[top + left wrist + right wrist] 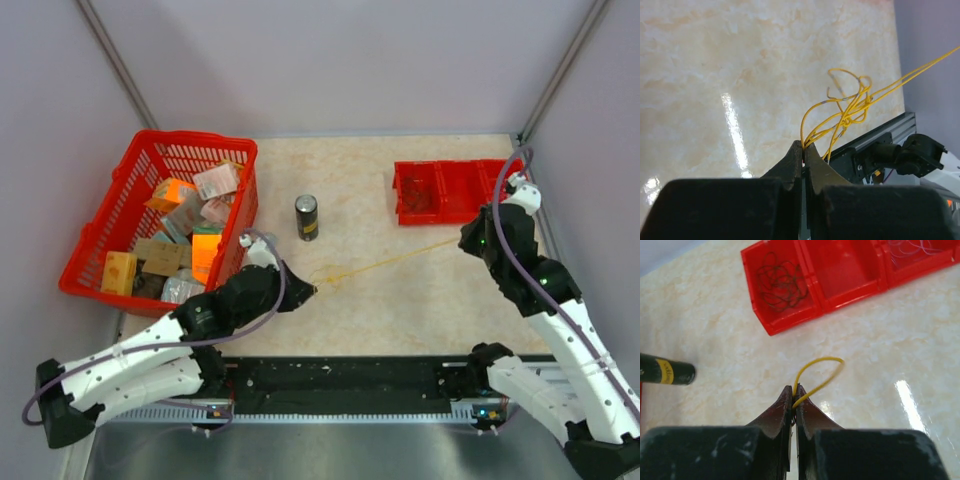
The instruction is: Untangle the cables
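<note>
A thin yellow wire (385, 262) runs taut above the table between my two grippers. My left gripper (311, 290) is shut on its left end (803, 144), where the wire bunches into a small knotted tangle of loops (852, 107). My right gripper (465, 240) is shut on the other end (793, 388), and a short yellow loop (822, 367) sticks out past its tips. A black wire tangle (780, 282) lies apart in the left compartment of the red bin (448, 192).
A dark can (307, 217) stands mid-table, behind the left gripper; it also shows in the right wrist view (665, 372). A red basket (140, 165) full of boxes stands at the left. The red bin's right compartment (915, 250) holds thin pale wires.
</note>
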`<action>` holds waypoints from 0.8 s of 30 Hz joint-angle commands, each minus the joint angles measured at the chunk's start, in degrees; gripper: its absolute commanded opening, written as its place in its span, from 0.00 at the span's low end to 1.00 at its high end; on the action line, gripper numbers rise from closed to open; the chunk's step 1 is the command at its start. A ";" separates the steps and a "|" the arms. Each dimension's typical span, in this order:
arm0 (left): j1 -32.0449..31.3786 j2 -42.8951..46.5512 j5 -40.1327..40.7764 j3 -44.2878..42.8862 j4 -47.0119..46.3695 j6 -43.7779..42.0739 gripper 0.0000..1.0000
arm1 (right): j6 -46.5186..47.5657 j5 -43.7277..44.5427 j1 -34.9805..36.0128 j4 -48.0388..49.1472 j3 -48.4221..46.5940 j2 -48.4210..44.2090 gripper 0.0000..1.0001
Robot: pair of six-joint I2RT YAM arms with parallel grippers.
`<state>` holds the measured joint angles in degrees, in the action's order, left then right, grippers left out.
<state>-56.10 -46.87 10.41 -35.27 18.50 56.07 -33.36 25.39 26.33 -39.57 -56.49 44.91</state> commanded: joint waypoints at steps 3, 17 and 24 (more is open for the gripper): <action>0.64 13.72 14.36 3.72 23.06 -0.26 0.00 | 3.66 3.52 -13.83 -4.46 -2.84 -0.61 0.00; 0.64 9.88 0.94 4.76 18.25 -9.22 0.51 | 8.49 -12.59 -18.24 -2.45 -7.50 -3.50 0.00; 0.64 2.67 -10.06 1.26 9.19 -16.16 0.44 | 6.66 -50.49 -16.41 8.96 5.75 -1.40 0.08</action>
<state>-55.55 -42.24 7.90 -30.76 35.64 45.67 -25.78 -0.49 8.49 -38.63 -58.48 41.12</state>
